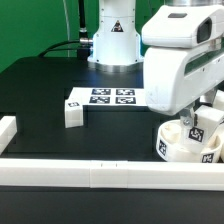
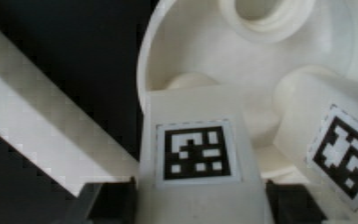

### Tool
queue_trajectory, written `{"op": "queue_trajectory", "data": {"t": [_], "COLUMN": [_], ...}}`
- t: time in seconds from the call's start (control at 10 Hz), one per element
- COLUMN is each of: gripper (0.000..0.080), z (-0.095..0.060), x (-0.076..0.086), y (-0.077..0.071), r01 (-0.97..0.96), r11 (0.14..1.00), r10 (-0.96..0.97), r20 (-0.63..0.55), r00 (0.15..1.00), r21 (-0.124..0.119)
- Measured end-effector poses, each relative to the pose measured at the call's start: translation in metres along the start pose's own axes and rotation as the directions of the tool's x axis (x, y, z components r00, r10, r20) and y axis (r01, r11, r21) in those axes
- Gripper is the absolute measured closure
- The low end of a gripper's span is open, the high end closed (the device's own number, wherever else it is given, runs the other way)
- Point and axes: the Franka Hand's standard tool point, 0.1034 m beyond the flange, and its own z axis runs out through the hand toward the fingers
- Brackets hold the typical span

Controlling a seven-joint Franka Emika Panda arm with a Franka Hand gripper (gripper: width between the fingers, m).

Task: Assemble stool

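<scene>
The stool's round white seat (image 1: 172,148) lies near the front rail on the exterior view's right, with its socket hole (image 2: 250,25) showing in the wrist view. A tagged leg block (image 2: 197,150) stands on the seat, and my gripper (image 2: 199,202) is shut on it, a dark finger (image 2: 108,203) pressed to each side. A second tagged leg (image 2: 345,150) stands right beside it on the seat. A third leg block (image 1: 73,110) lies loose on the black table, towards the exterior view's left.
The marker board (image 1: 111,97) lies flat mid-table near the robot base (image 1: 110,45). A long white rail (image 1: 100,176) runs along the front edge, close to the seat, and a short one (image 1: 7,133) on the exterior view's left.
</scene>
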Motion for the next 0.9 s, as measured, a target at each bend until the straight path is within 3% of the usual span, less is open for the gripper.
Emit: {"op": "queue_trajectory", "data": {"t": [0.5, 0.9], "gripper": [0.0453, 0.0453], "z": [0.0019, 0.0021], "x": [0.0026, 0.0035], "y": [-0.0023, -0.0017], "r01": [-0.375, -0.624], "r11": [0.927, 0.782], "r10": [0.375, 0.624], "r20": [-0.008, -0.017], "r00": [0.927, 0.782], "r21": [-0.003, 0.0]}}
